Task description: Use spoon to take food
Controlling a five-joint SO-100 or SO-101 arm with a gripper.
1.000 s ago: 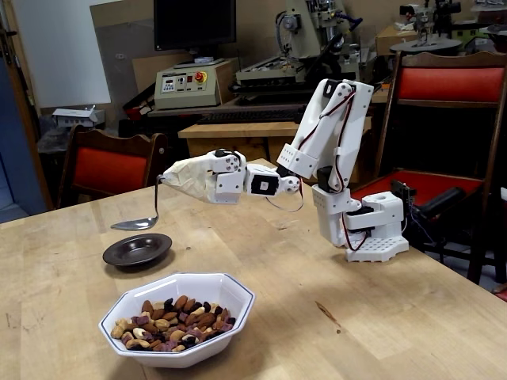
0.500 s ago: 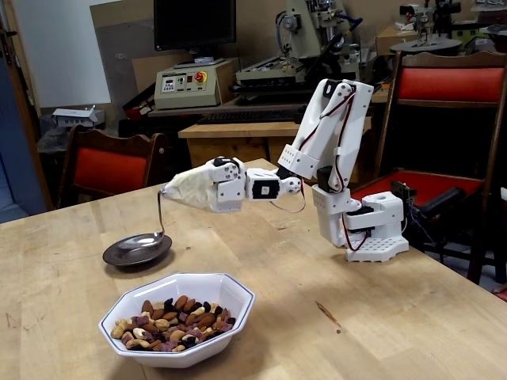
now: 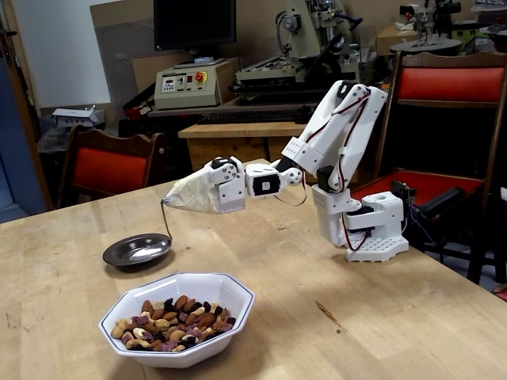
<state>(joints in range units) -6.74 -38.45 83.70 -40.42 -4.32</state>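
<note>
In the fixed view my gripper (image 3: pixel 171 199) is wrapped in beige tape and shut on the spoon (image 3: pixel 167 221), so the fingers themselves are hidden. The thin handle hangs down from the taped tip, and the spoon's oval bowl rests inside the dark round saucer (image 3: pixel 116 255) at the left of the table. The food (image 3: pixel 175 321), a heap of almonds, cashews and dark dried fruit, lies in the white octagonal bowl (image 3: pixel 234 290) with a blue rim, in front of the saucer. The gripper hangs above and behind both dishes.
The arm's white base (image 3: pixel 372 233) stands at the right of the wooden table (image 3: pixel 380 324). Red-cushioned chairs (image 3: pixel 111 168) sit behind the table's far edge, with workshop machines further back.
The arm has leaned back and lowered. The spoon went from hanging above the saucer down into it, with its bowl now resting in the dish.
</note>
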